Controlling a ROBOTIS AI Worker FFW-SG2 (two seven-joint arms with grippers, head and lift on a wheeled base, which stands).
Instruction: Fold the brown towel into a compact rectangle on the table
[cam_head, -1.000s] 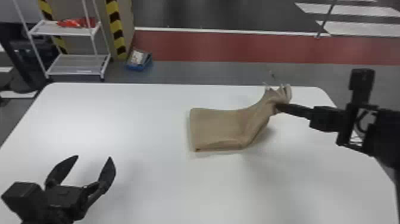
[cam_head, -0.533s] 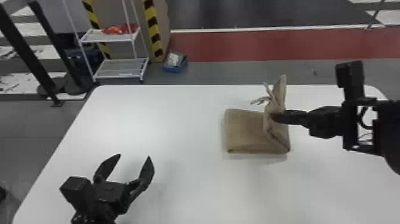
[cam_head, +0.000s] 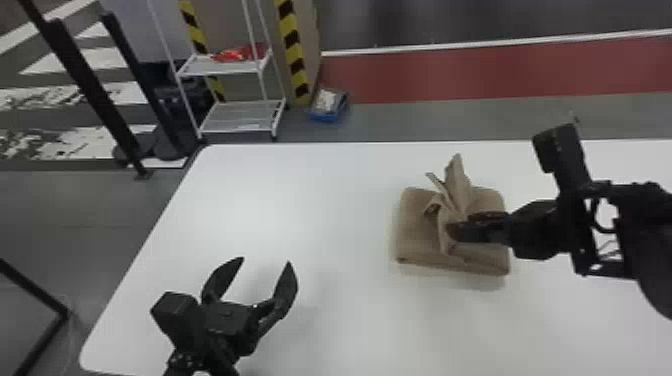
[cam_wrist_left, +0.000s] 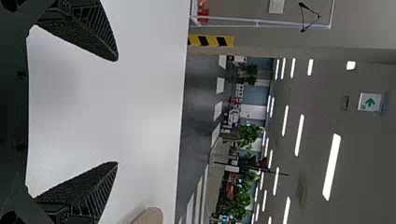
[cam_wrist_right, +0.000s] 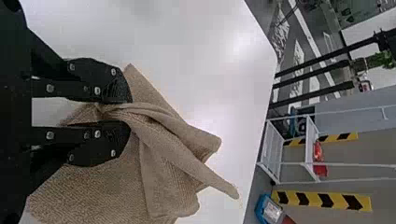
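Change noted: the raised end of the brown towel is carried leftward. In the earlier head view it rises off the right side of the folded part; now it is bunched over the middle of it. For the task, this reads as the next fold being laid across, though the layer is gathered, not flat. The head camera's aim also differs, with the shelf rack now farther into view.

Right gripper: its fingers are slightly parted, letting go of a pinched fold of the towel, with loose flaps sticking up on the far side. Left gripper: fingers wide apart, nothing between them, above the near left of the white surface, well apart from the towel.

The towel lies right of centre on the surface, its lower layers roughly rectangular. Assessment: the fold is partly made; lowering and fully releasing the pinch, then smoothing, appears required. Risk: a creased, bulky top layer.
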